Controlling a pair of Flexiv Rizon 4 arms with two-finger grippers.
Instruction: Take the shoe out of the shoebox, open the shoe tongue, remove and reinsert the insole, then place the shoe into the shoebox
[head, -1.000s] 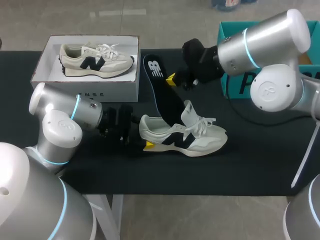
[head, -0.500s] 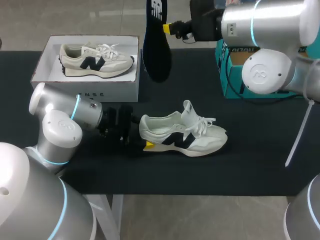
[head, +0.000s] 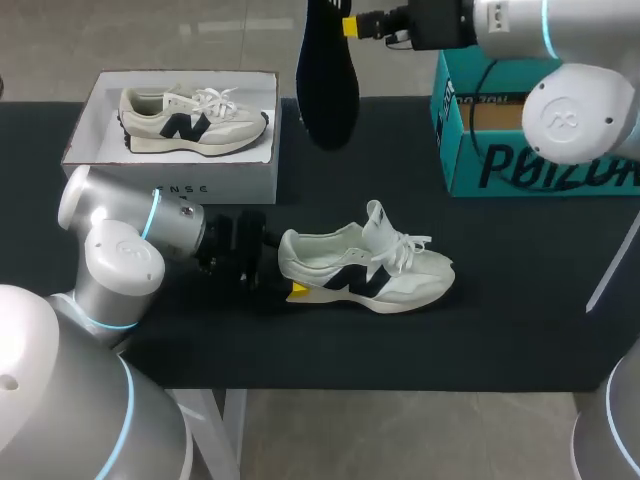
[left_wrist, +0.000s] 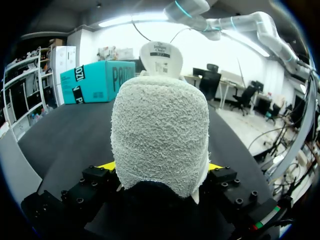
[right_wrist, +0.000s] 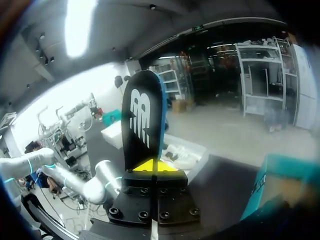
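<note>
Shoe: the cream-and-white suede and mesh sneaker with a dark side logo sits on its sole at the centre of the head view. It is out of the box, its toe points to the frame's right and its tongue stands up.
Insole: the black foam insole with a white logo hangs in the air at the top centre of the head view, well apart from the sneaker.
Right gripper: my right gripper comes in from the upper right. Its jaws are closed on the insole's upper end, and in the right wrist view the insole rises from between the yellow tips.
Left gripper: my left gripper sits left of centre at the sneaker's heel. In the left wrist view the fuzzy heel fills the gap, with both yellow tips against it, so I read it as gripping.
Shoebox: the open white cardboard shoebox is at upper left, with a second sneaker lying inside.
Surroundings: a teal cardboard box stands at upper right. Everything rests on the black table.
</note>
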